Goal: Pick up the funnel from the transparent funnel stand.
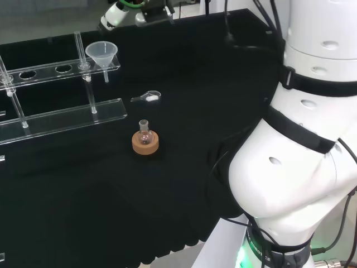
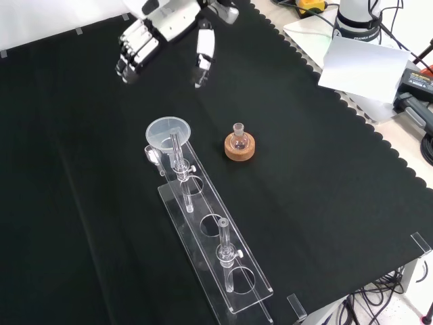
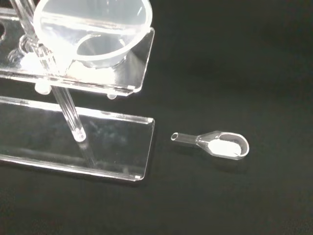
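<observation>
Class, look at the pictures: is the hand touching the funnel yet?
Apart. In the front view the hand hangs open above the cloth, with bare black cloth between its fingertips and the funnel, which sits in the stand.

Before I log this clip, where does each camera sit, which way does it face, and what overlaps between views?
Head view: behind and above the arm's base, looking over the white arm links at the bench; the hand is at the far edge.
Front view: in front of the arm, looking down on the cloth; the hand enters from the top, fingers relaxed.
Wrist view: at the wrist, looking close at the funnel and a small scoop.
Shared: funnel, funnel stand.
</observation>
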You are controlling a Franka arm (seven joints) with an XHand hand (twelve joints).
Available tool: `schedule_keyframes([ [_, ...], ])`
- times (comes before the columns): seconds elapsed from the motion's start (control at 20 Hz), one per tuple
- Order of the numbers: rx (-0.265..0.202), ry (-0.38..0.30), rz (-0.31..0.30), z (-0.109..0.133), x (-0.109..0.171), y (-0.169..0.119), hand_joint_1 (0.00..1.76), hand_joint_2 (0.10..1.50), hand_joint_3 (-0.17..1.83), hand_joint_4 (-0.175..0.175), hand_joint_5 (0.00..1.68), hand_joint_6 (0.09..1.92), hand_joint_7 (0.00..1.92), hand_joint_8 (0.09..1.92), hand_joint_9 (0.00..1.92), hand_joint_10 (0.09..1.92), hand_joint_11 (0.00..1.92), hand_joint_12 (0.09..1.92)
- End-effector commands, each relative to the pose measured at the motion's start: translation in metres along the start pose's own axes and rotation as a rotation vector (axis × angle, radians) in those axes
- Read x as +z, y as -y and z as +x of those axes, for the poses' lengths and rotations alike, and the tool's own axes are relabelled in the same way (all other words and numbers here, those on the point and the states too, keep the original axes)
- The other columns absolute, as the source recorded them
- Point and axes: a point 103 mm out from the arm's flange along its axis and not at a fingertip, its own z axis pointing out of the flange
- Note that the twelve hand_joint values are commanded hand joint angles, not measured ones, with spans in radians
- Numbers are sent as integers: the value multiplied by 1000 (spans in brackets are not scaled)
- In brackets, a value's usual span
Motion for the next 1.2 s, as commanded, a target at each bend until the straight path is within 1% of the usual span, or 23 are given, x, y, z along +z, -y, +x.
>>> schedule_keyframes([
  [0.05, -7, 23, 58, 20, 13, -16, 480, 785, 211, -12, 41, 87, 0, 267, 15, 812, 0, 1474],
  [0.2, -10, 33, 68, 27, 16, -23, 436, 751, 190, -12, 23, 87, 0, 230, 12, 850, 2, 1509],
  [0.4, -11, 36, 94, 34, 21, -31, 462, 727, 169, 1, 1, 87, 0, 198, 1, 885, 42, 1552],
  [0.55, -14, 38, 112, 38, 24, -37, 476, 724, 163, 24, 0, 87, 0, 186, 0, 882, 71, 1568],
  [0.65, -18, 43, 99, 40, 26, -40, 488, 719, 157, 38, 0, 87, 0, 174, 0, 875, 78, 1579],
  [0.75, -15, 57, 139, 41, 28, -44, 510, 710, 149, 50, 0, 87, 0, 149, 0, 871, 81, 1592],
  [0.85, -17, 75, 149, 43, 30, -48, 528, 705, 144, 58, 0, 87, 0, 107, 0, 861, 81, 1601],
  [1.05, -16, 104, 193, 45, 36, -56, 566, 699, 136, 65, 0, 87, 0, 87, 0, 824, 60, 1612],
  [1.2, -21, 103, 207, 44, 42, -60, 571, 698, 133, 68, 0, 87, 0, 87, 0, 805, 49, 1614],
])
